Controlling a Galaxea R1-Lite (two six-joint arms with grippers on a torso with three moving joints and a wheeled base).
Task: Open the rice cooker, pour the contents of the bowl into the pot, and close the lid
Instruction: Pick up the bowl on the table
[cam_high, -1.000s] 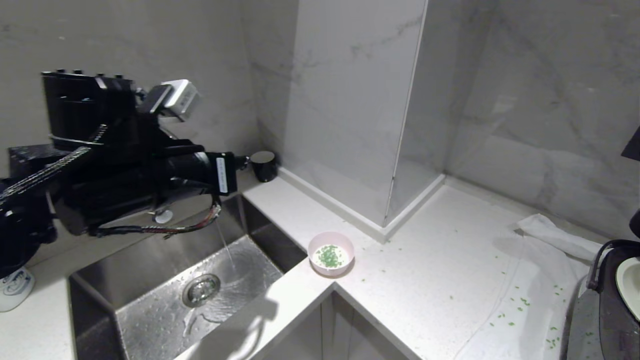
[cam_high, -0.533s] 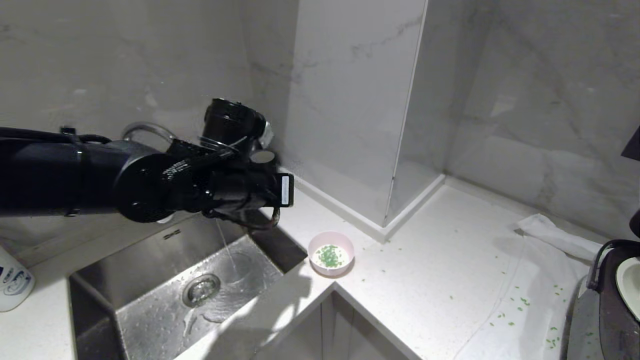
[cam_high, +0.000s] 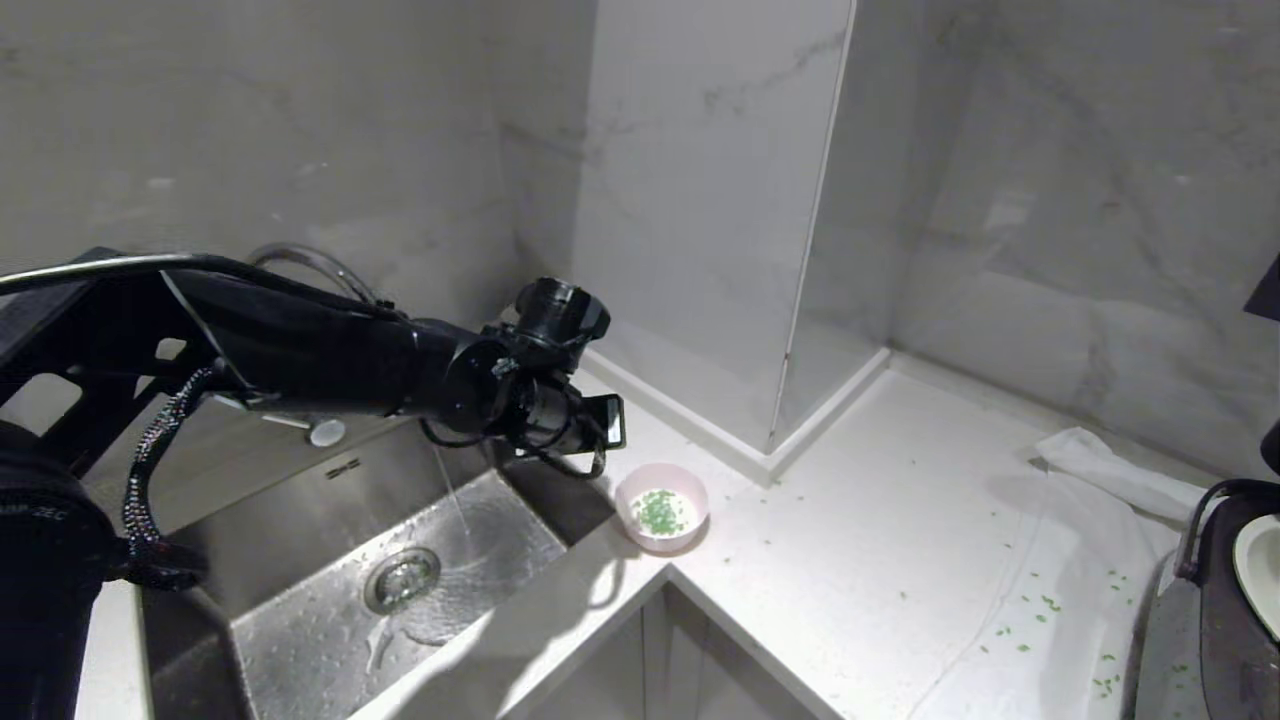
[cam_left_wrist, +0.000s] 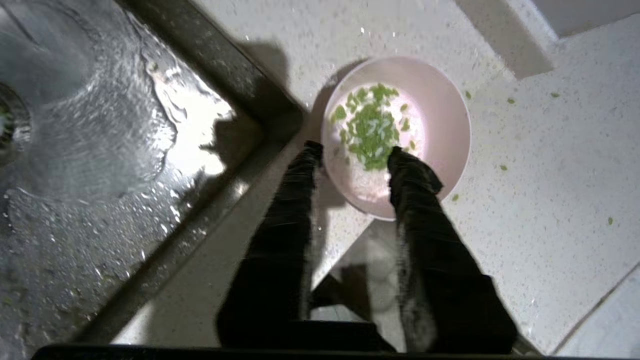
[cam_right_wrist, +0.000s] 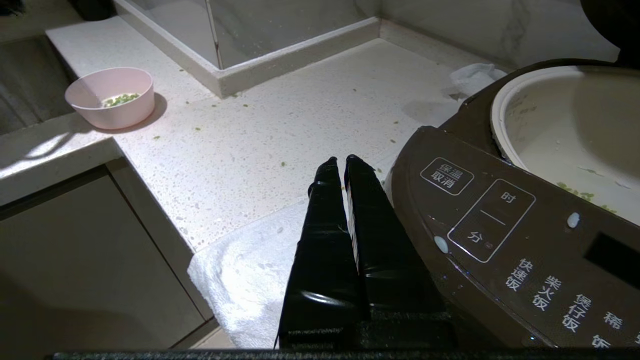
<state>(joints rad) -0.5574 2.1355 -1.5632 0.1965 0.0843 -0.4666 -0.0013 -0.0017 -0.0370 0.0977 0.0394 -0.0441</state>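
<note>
The pale pink bowl (cam_high: 662, 507) stands on the white counter by the sink's corner, with chopped green bits and whitish grains (cam_left_wrist: 371, 131) in it. My left arm (cam_high: 400, 360) reaches across the sink. The left gripper (cam_left_wrist: 355, 150) hangs open just above the bowl, one fingertip over the sink-side rim, the other over the inside. The dark brown rice cooker (cam_right_wrist: 500, 225) sits at the far right with its off-white pot (cam_right_wrist: 565, 120) uncovered. The lid itself is partly in view. My right gripper (cam_right_wrist: 340, 159) is shut and empty beside the cooker's button panel.
Water runs from the tap (cam_high: 310, 262) into the steel sink (cam_high: 300, 620), left of the bowl. A white towel (cam_high: 1100, 470) lies under the cooker. Green bits (cam_high: 1040, 603) are scattered on the counter. A marble column corner (cam_high: 775, 440) juts out behind the bowl.
My left arm has swung from the back left of the sink rightwards and down, ending over the bowl. The bowl and the cooker have stayed put.
</note>
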